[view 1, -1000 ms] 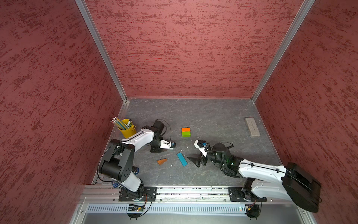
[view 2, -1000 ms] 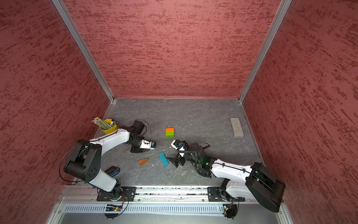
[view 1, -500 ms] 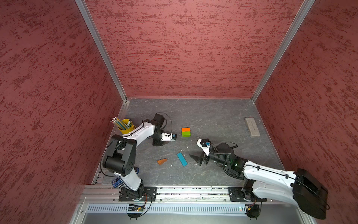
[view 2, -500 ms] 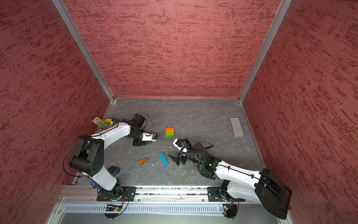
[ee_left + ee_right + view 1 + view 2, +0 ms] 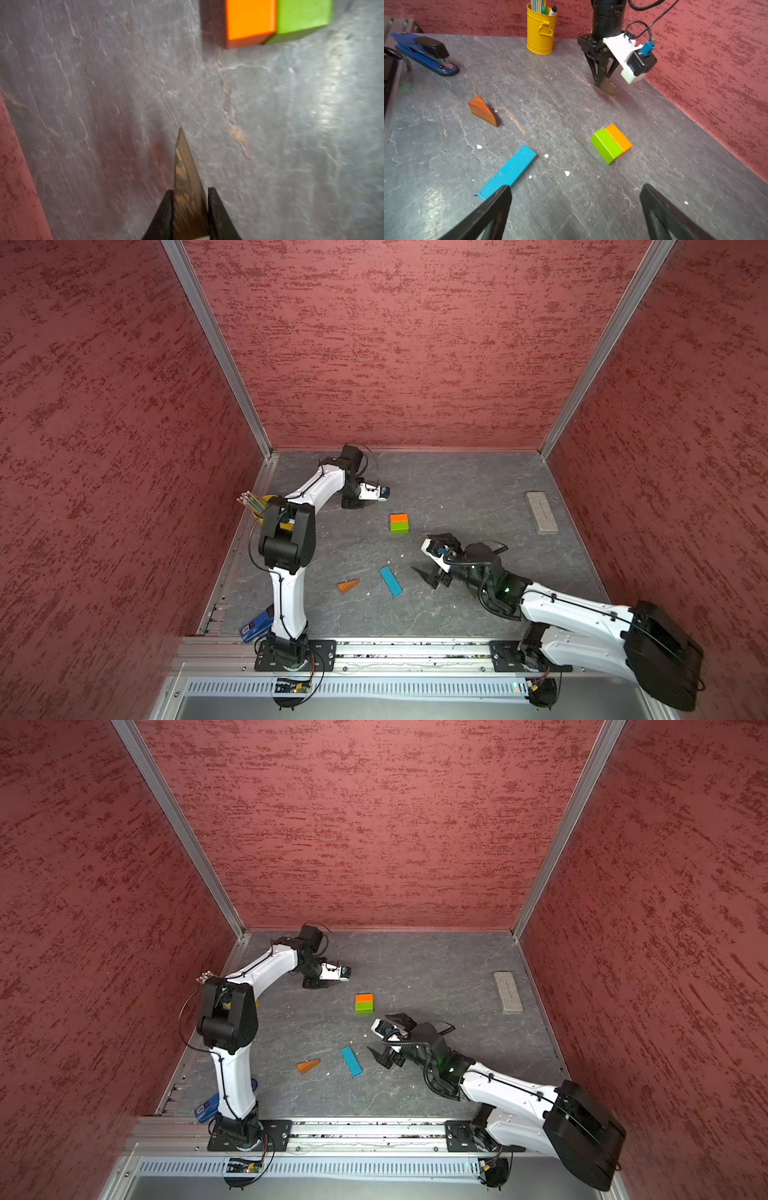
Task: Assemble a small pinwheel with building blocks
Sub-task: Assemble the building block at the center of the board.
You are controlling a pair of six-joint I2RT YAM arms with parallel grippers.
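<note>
Left gripper (image 5: 190, 190): closed narrow on the dark wedge (image 5: 184, 166); the two tapering sides are pinched near the broad end; the thin tip is left free in front.
Dark wedge, place: carried left of and a bit above the hub in both top views, apart from it; whether the table (image 5: 457, 497) is touched cannot be told.
Hub: orange block (image 5: 398, 517) and green block (image 5: 399, 527) are set side by side, touching, at centre of frame; no wedge is joined to them yet.
Right gripper (image 5: 576, 193): jaws are spread wide; nothing is held; it is placed lower right of the hub in a top view.
Blue bar (image 5: 390, 581): laid flat below the hub, apart from it.
Orange-brown wedge (image 5: 348, 585): laid just left of the bar, not touching; another wedge is held in the left gripper.
Handling (judged): small painted wood pcs; probably light, stiff, not fragile; paint looks smooth, so slip is possible w/ a weak pinch.
Where to hold (judged): wedges are best taken on the flat parallel faces near the thick end, not on the sloped sides, where the piece would be squeezed out; the bar across its narrow width, approx. mid-length.
Risk (judged): hub blocks look loose; they can be pushed apart if a wedge is set against them w/ force.
</note>
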